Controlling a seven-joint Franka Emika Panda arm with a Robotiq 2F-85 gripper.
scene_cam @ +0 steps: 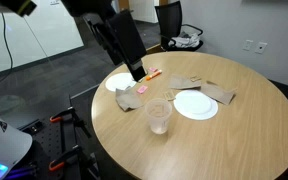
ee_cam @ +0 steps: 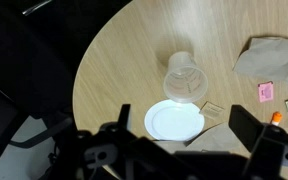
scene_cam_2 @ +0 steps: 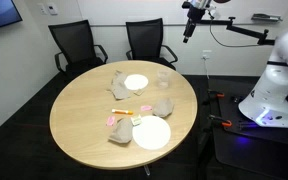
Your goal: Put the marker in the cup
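The clear plastic cup (scene_cam: 159, 115) stands upright on the round wooden table (scene_cam: 234, 140); it also shows in an exterior view (scene_cam_2: 162, 80) and in the wrist view (ee_cam: 182, 78). The orange-red marker (scene_cam: 151, 73) lies flat on the table, apart from the cup, and shows in an exterior view (scene_cam_2: 123, 111). In the wrist view only a small orange bit (ee_cam: 276, 117) shows at the right edge. My gripper (ee_cam: 184, 135) is open and empty, well above the table, in both exterior views (scene_cam: 136, 70) (scene_cam_2: 188, 35). From the wrist it looks down on the cup.
Two white paper plates (scene_cam: 195, 104) (scene_cam: 119, 82) lie on the table. Brown paper scraps (scene_cam: 127, 98) (scene_cam: 219, 92) and pink packets (ee_cam: 266, 92) lie around them. Two black chairs (scene_cam_2: 74, 45) (scene_cam_2: 147, 40) stand at the table's far side.
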